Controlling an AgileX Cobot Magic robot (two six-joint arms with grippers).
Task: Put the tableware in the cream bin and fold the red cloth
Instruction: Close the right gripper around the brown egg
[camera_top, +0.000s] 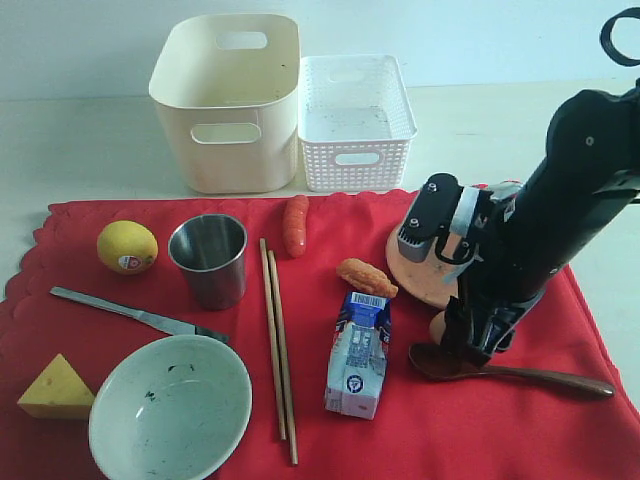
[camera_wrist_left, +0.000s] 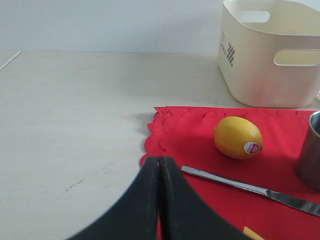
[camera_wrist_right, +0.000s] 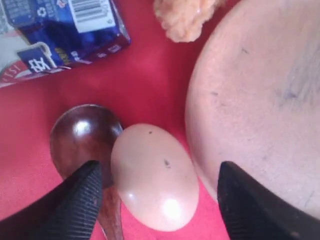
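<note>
On the red cloth (camera_top: 320, 400) lie the steel cup (camera_top: 208, 260), pale speckled bowl (camera_top: 170, 405), chopstick pair (camera_top: 278, 340), knife (camera_top: 135, 313), brown plate (camera_top: 425, 275) and dark wooden spoon (camera_top: 520, 375). The cream bin (camera_top: 225, 100) stands behind the cloth. My right gripper (camera_wrist_right: 160, 172) is open, low over the cloth, its fingers straddling an egg (camera_wrist_right: 152, 175) between the spoon's bowl (camera_wrist_right: 82, 140) and the plate (camera_wrist_right: 260, 100). My left gripper (camera_wrist_left: 160, 162) is shut and empty well above the table, pointing nearly level; the exterior view does not show it.
A white lattice basket (camera_top: 355, 120) stands beside the bin. Also on the cloth are a lemon (camera_top: 127, 246), a cheese wedge (camera_top: 55, 388), a sausage (camera_top: 296, 225), an orange fried piece (camera_top: 366, 277) and a milk carton (camera_top: 358, 352). Pale table (camera_wrist_left: 75, 110) surrounds the cloth.
</note>
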